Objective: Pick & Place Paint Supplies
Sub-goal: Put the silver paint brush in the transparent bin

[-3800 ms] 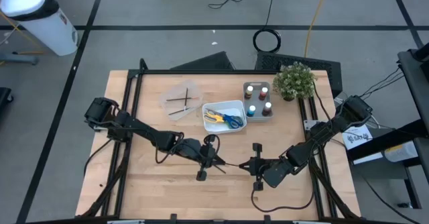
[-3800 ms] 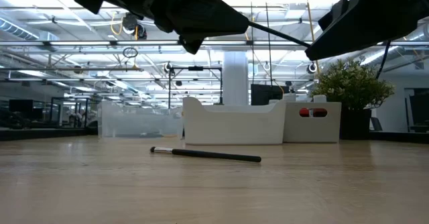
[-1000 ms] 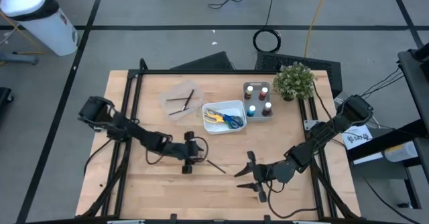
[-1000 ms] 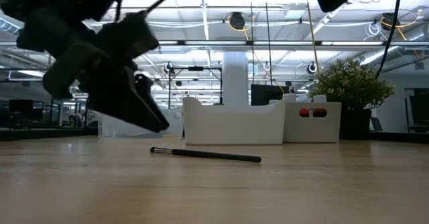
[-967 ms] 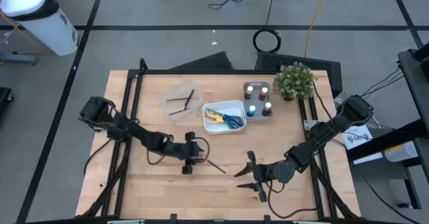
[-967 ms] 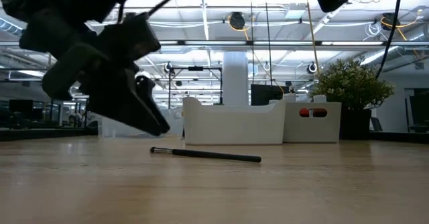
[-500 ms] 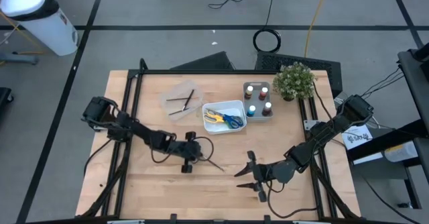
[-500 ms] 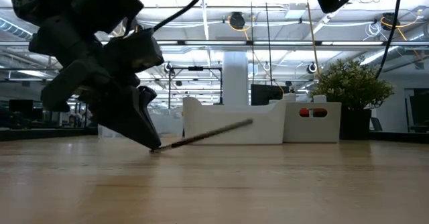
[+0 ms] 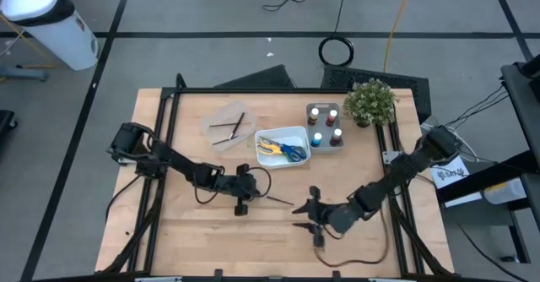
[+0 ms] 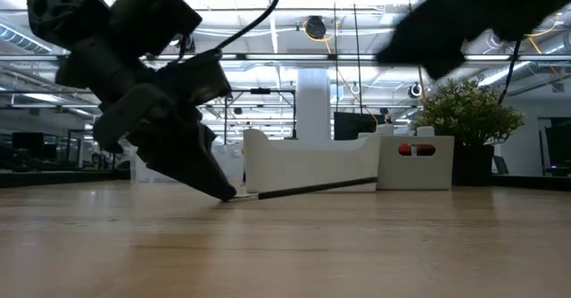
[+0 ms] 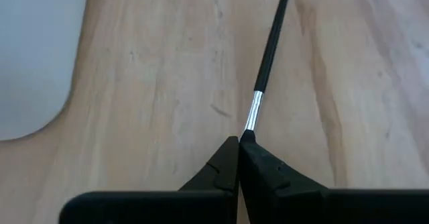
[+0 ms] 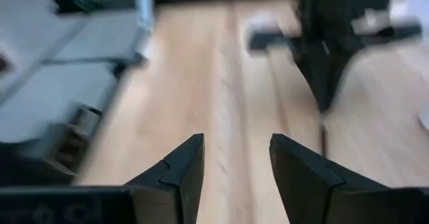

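The left claw (image 11: 238, 142) is clenched on the silver ferrule end of the thin dark brush (image 11: 271, 46), whose handle runs straight ahead just above the surface (image 11: 154, 83) toward the right claw (image 9: 309, 217), released and empty.

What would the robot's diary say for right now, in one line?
left gripper: shut on brush, tip end, handle tilted up | right gripper: open, empty, above table | other brushes in clear tray

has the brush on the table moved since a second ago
Yes. The brush lay flat a second ago; now the left claw, shut on its tip, has tilted it, the far end raised against the white tray.
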